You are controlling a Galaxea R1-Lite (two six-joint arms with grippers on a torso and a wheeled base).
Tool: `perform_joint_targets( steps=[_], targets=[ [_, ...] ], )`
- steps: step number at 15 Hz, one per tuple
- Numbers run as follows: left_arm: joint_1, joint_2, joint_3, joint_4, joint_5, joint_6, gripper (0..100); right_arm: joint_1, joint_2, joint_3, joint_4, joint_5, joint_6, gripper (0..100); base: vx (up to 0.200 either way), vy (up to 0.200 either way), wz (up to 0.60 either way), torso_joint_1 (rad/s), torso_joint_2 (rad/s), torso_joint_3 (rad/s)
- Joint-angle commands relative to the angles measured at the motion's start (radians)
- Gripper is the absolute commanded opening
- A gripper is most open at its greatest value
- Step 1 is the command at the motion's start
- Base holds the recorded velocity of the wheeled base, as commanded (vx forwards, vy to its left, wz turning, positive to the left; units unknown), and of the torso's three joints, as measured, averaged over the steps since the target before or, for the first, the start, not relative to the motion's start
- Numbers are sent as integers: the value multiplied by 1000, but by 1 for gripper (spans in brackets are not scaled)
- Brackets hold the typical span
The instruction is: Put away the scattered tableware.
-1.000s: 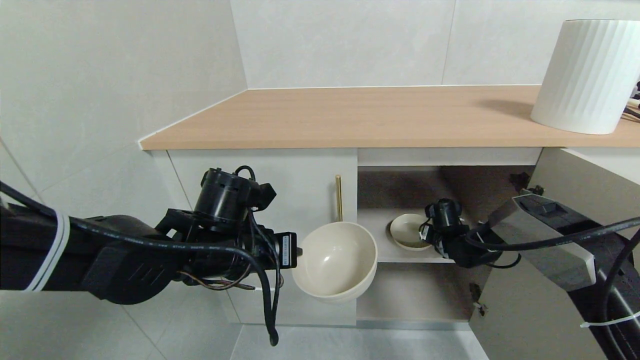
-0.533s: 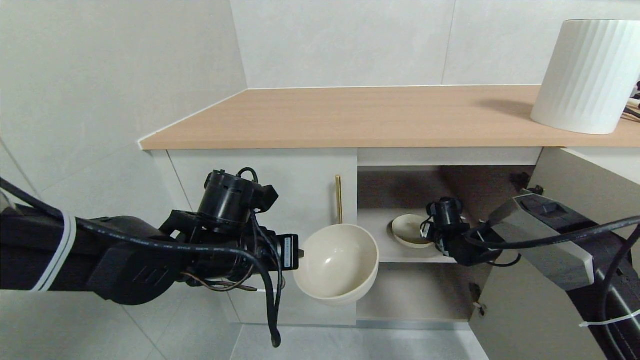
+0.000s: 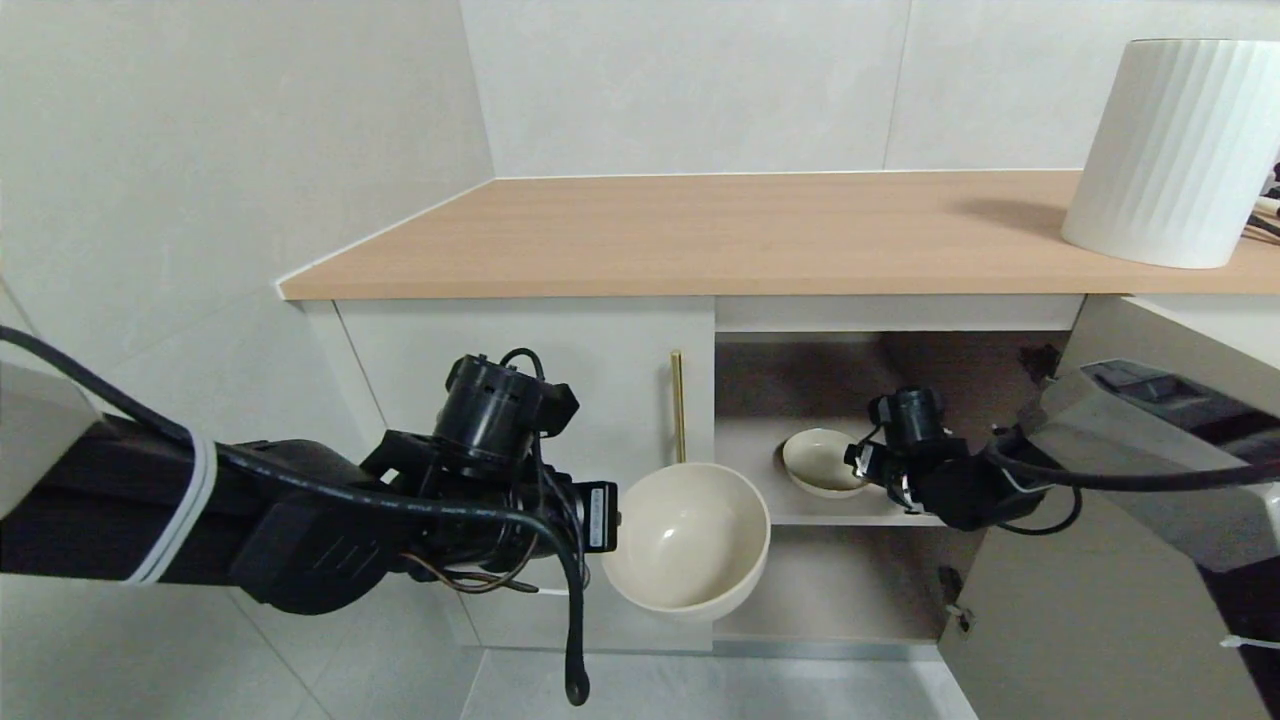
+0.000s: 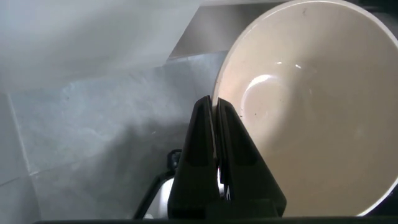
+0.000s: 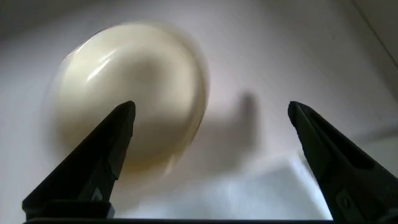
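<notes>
No legible txt anywhere (wrist sticker (image 3: 597,517) too small).

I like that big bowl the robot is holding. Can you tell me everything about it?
The big bowl is cream, smooth and shiny, round, deep and empty. The left gripper pinches its rim and holds it in the air, tipped so its inside shows, in front of the closed cupboard door.

Soft, even light came from overhead. The white container (image 3: 1175,150) threw a pale shadow across the countertop (image 3: 700,230). The cabinet recess (image 3: 800,370) behind the right gripper (image 5: 210,112) was dim. A small glare spot sat in the bowl (image 4: 311,106) just beyond the left gripper (image 4: 216,107). The dish (image 5: 130,93) ahead of the right gripper looked washed bright, with a faint shadow beside it.
</notes>
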Motion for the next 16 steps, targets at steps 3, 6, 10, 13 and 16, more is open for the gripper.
perform_joint_targets(
  steps=[3, 6, 10, 13, 16],
  targets=[
    [-56, 102, -4, -60, 70, 1, 0, 110, -406, 269, 120, 150, -18, 100, 0, 0, 0, 0, 0, 0],
    [-94, 157, -4, -68, 98, 1, 0, 259, -657, 296, 402, 243, -26, 100, 0, 0, 0, 0, 0, 0],
    [-113, 162, -3, -68, 101, 1, 0, 377, -705, 298, 543, 300, -27, 100, 0, 0, 0, 0, 0, 0],
    [-122, 154, -3, -69, 118, 1, 0, 423, -597, 293, 586, 289, -30, 100, 0, 0, 0, 0, 0, 0],
    [-125, 153, -3, -69, 122, 1, 0, 423, -515, 289, 585, 283, -43, 100, 0, 0, 0, 0, 0, 0]
  ],
)
